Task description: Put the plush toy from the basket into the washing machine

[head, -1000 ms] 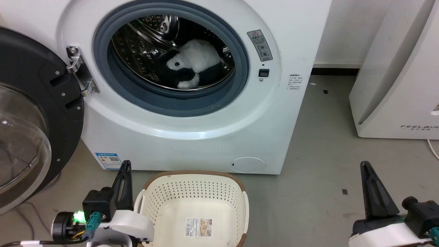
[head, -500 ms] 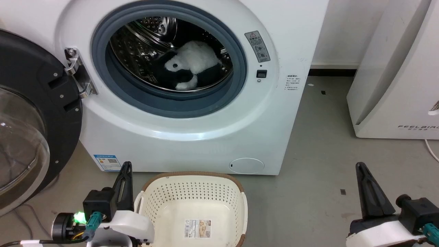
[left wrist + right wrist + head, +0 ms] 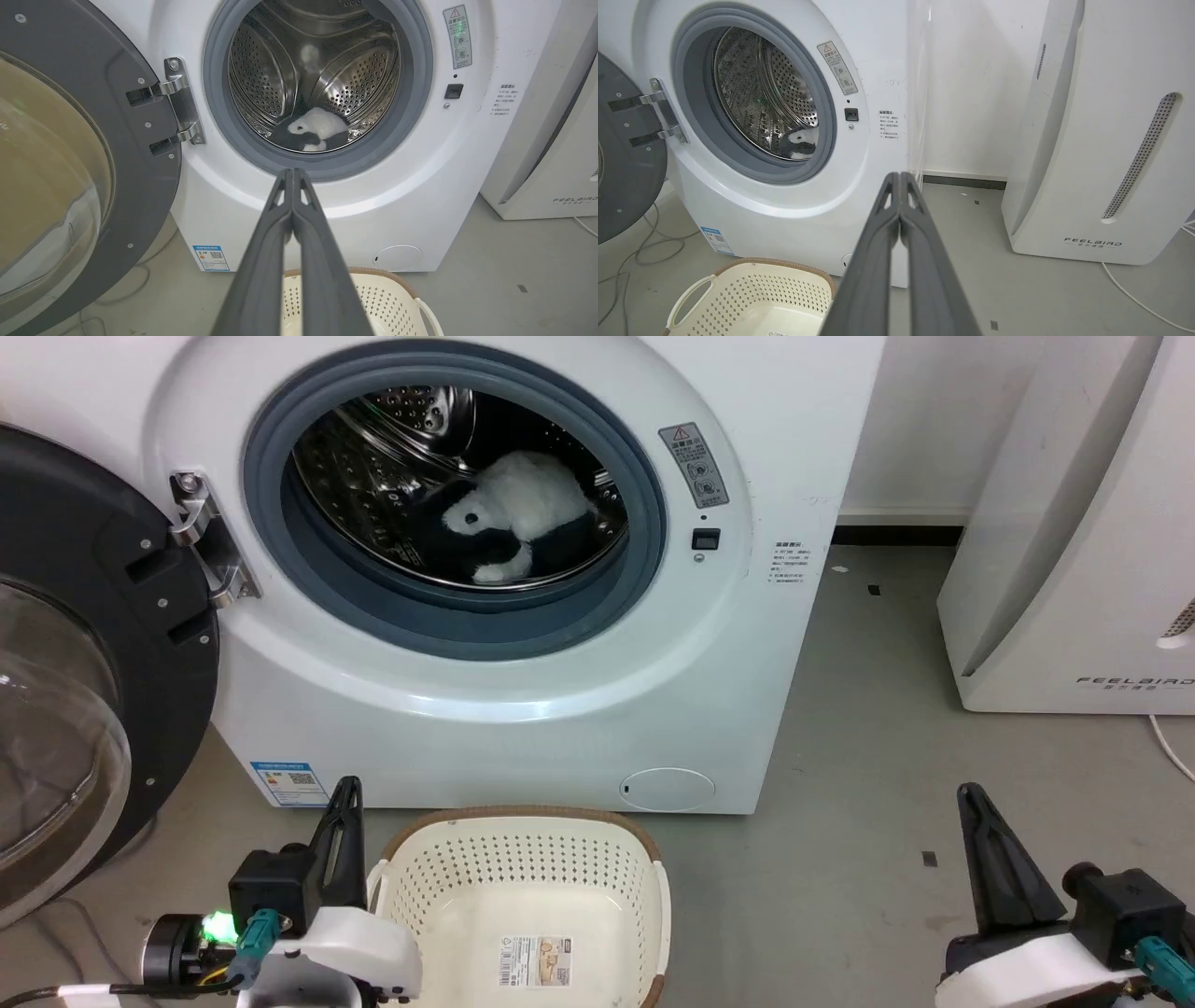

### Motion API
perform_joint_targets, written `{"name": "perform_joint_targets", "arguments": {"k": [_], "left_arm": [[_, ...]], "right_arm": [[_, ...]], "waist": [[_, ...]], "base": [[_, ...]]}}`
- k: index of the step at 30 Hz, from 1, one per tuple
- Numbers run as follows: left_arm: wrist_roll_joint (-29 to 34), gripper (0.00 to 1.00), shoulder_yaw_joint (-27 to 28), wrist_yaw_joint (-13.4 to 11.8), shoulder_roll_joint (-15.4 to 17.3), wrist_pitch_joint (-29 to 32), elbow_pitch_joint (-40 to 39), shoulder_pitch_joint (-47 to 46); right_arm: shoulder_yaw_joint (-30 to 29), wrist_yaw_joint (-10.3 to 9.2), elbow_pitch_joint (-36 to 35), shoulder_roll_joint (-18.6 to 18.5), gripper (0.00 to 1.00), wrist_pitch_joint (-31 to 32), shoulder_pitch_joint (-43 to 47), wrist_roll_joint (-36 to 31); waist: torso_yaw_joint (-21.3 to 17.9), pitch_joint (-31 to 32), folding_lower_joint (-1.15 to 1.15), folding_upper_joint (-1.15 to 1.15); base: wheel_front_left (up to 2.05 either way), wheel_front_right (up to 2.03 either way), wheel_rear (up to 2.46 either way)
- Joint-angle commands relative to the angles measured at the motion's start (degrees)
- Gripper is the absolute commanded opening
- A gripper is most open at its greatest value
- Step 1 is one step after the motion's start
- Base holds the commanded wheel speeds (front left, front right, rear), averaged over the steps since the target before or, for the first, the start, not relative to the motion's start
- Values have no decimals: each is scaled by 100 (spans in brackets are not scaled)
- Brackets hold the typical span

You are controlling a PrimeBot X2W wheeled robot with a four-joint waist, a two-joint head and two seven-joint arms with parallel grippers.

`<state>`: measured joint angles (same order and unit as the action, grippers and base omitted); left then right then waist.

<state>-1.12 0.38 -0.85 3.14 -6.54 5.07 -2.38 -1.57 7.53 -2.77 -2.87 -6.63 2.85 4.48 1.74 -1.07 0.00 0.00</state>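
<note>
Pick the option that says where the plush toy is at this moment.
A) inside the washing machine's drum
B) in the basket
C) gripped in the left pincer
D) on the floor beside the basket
A: the plush toy lies on the steel drum inside the washing machine, whose door stands open. The basket sits on the floor in front of it, and its bottom shows a paper label.
</note>
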Motion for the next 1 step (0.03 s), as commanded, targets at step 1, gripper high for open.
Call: {"name": "perform_joint_targets", "arguments": {"k": [1], "left_arm": [[41,0,-10,18,3,25,-55,83]], "right_arm": [[11,-2,25,0,0,30,-111,-58]], "waist": [[-4,3,0,0]], "base": [[0,0,0]]}}
